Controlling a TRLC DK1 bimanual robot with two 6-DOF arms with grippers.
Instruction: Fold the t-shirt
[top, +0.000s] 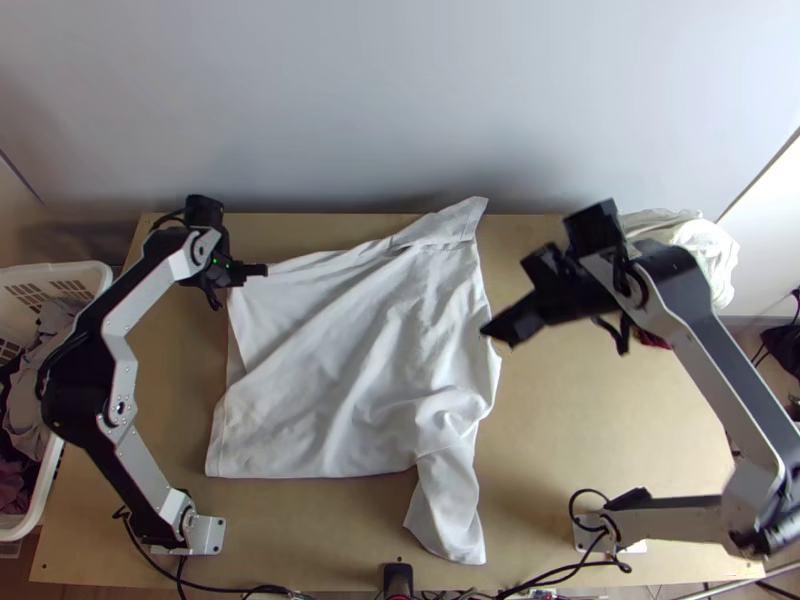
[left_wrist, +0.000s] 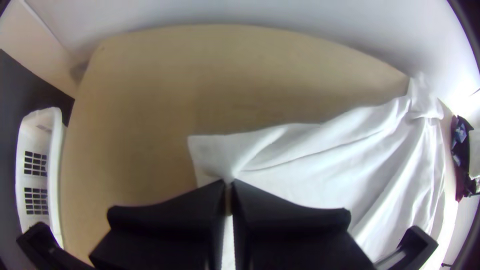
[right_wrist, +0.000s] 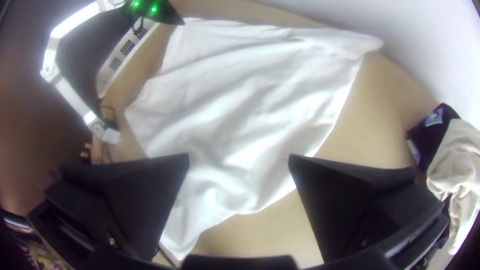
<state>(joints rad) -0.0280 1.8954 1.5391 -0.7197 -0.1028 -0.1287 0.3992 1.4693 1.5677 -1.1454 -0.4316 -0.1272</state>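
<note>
In the top view a white t-shirt (top: 350, 360) lies spread and wrinkled over the table's middle, one sleeve at the far edge, the other toward the near edge. My left gripper (top: 262, 270) is at its far left corner. The left wrist view has the left gripper (left_wrist: 228, 187) shut on the edge of the t-shirt (left_wrist: 310, 150) near that corner. My right gripper (top: 500, 335) hangs over the shirt's right side. Seen from the right wrist, the right gripper (right_wrist: 239, 160) stands open above the t-shirt (right_wrist: 240, 110), with its fingers wide apart and nothing held.
At the left stands a white basket (top: 75, 275) with clothes in it. A pile of light cloth (top: 705, 250) lies at the far right, behind the right arm. Cables run along the table's near edge. Bare wood (top: 590, 420) shows right of the shirt.
</note>
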